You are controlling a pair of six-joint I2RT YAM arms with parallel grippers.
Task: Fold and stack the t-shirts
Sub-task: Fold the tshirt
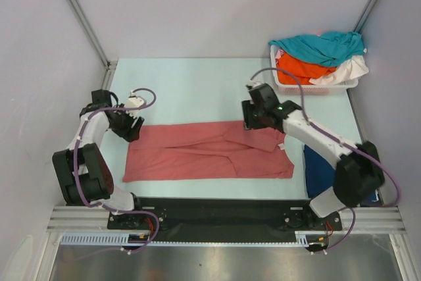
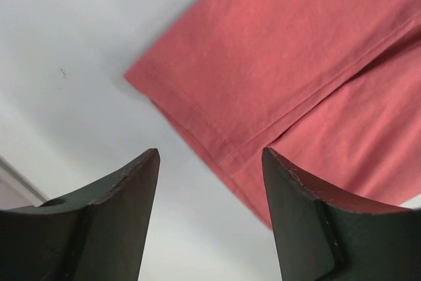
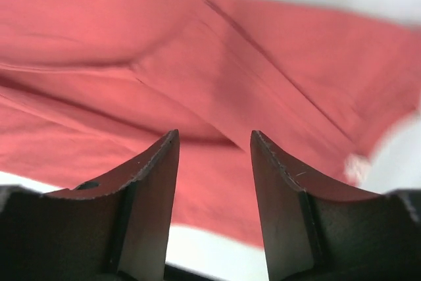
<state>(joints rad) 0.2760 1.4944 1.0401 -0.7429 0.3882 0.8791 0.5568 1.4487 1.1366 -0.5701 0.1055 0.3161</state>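
The salmon-red t-shirt (image 1: 197, 156) lies flat, sides folded in. The left gripper (image 2: 210, 156) and right gripper (image 3: 214, 137) hover over its far edge, jaws apart, probably to fold it again.

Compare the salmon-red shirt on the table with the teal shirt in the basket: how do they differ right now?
The salmon-red shirt lies spread flat on the table, partly folded; the teal shirt sits crumpled atop the pile in the white basket. The salmon-red shirt lies between the left gripper and right gripper; the teal shirt is far from both. Both are plain single-colour cloth; neither is gripped.
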